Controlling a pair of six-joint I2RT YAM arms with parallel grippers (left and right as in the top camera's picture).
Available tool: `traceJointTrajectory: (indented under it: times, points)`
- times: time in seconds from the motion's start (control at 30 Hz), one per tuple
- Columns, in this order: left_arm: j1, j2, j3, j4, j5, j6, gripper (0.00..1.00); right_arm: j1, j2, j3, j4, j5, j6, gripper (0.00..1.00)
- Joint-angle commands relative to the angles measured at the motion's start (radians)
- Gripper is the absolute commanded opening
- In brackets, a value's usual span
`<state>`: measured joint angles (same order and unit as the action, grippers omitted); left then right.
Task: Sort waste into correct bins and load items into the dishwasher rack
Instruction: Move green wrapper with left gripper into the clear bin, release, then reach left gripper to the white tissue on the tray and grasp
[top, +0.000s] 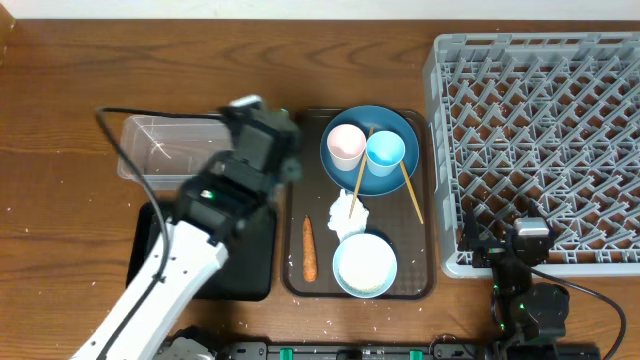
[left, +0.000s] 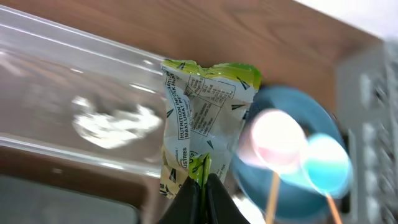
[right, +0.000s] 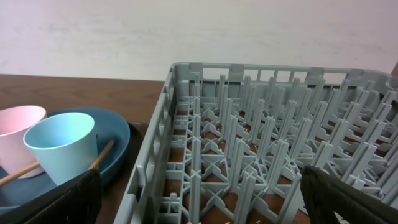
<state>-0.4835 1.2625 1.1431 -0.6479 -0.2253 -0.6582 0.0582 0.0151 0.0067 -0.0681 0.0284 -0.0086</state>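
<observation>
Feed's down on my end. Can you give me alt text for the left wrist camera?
The left gripper is shut on the bottom edge of a crumpled white-and-green wrapper, holding it upright mid-frame. Behind it to the left lies the clear plastic tub; to the right, blurred, the blue plate carries the pink cup and the light-blue cup.

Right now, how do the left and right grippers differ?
The left gripper is shut on the paper wrapper; the right gripper is open and holds nothing. The left gripper hangs by the clear tub; the right gripper faces the dishwasher rack.
</observation>
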Motion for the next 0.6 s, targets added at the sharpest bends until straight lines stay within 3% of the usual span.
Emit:
traceJointTrajectory:
  times: [0.0, 0.4, 0.43, 0.5, 0.57]
  points:
    - [0.076, 0.029, 0.005, -0.006, -0.037, 0.030, 0.06, -0.019, 0.000, -0.001, -0.004, -0.003, -0.008, 0.99]
    - [0.143, 0.273, -0.013, 0.014, -0.023, 0.031, 0.11, -0.019, 0.000, -0.001, -0.004, -0.003, -0.007, 0.99]
    - [0.145, 0.290, -0.013, 0.017, -0.023, 0.032, 0.16, -0.019, 0.000, -0.001, -0.004, -0.003, -0.007, 0.99]
    - [0.148, 0.303, -0.013, 0.021, -0.023, 0.037, 0.46, -0.019, 0.000, -0.001, -0.004, -0.003, -0.008, 0.99]
    - [0.151, 0.297, -0.012, 0.024, -0.022, 0.050, 0.60, -0.019, 0.000, -0.001, -0.004, -0.003, -0.008, 0.99]
